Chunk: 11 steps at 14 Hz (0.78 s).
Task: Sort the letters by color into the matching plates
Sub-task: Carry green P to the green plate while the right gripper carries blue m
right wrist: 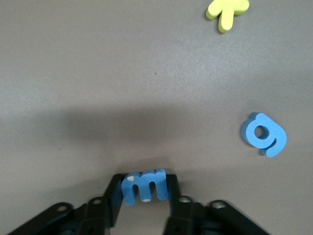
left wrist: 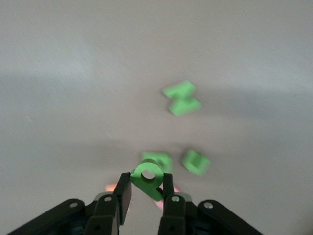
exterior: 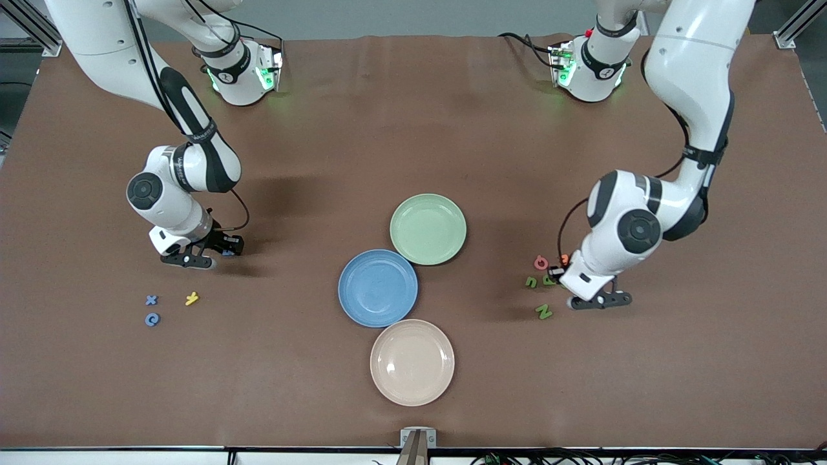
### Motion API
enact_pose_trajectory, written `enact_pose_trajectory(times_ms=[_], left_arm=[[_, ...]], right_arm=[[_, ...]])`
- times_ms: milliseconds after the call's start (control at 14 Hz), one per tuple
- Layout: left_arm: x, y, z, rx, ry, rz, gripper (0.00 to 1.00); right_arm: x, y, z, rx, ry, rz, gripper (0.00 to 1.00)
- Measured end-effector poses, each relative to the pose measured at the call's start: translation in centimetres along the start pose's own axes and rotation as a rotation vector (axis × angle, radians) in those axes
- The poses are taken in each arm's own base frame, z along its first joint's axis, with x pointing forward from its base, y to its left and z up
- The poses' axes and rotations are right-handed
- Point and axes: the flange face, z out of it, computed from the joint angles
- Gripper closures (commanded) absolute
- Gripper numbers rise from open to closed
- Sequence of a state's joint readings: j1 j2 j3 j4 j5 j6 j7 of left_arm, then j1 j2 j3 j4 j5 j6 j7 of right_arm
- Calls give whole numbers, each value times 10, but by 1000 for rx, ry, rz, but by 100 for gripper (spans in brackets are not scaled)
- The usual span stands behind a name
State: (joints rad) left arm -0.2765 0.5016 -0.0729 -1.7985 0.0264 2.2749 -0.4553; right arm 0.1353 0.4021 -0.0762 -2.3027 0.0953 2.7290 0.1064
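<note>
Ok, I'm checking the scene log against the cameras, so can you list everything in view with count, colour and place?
Plates: three. Pale green plate mid-table; blue plate beside it, nearer the front camera; cream plate nearest the camera.
Blue letters: three seen. An x and a round one on the table toward the right arm's end; the blue m held in the right claw.
Yellow letter: one, beside the x.
Green letters: four. Three on the table toward the left arm's end, including the N; one looped green letter in the left claw.
Pink piece: one, with an orange piece beside it.
Left claw: shut on the looped green letter.
Right claw: shut on the blue m.
</note>
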Motion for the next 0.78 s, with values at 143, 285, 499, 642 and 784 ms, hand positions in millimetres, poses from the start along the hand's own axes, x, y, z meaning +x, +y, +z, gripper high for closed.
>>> enact_pose_trajectory(times_ms=[143, 285, 499, 642, 784], left_arm=[[-34, 55, -11, 13, -13, -22, 81], [-71, 106, -6, 24, -21, -32, 81], [-119, 161, 11, 45, -36, -34, 80], [-139, 180, 24, 60, -47, -42, 80], [-151, 191, 33, 66, -56, -59, 80]], right_arm=[[-1, -1, 1, -1, -3, -2, 99], [0, -2, 0, 0, -5, -4, 100], [8, -29, -10, 6, -76, 11, 100], [28, -75, -39, 22, -80, 54, 100], [44, -129, -75, 42, -51, 105, 100]])
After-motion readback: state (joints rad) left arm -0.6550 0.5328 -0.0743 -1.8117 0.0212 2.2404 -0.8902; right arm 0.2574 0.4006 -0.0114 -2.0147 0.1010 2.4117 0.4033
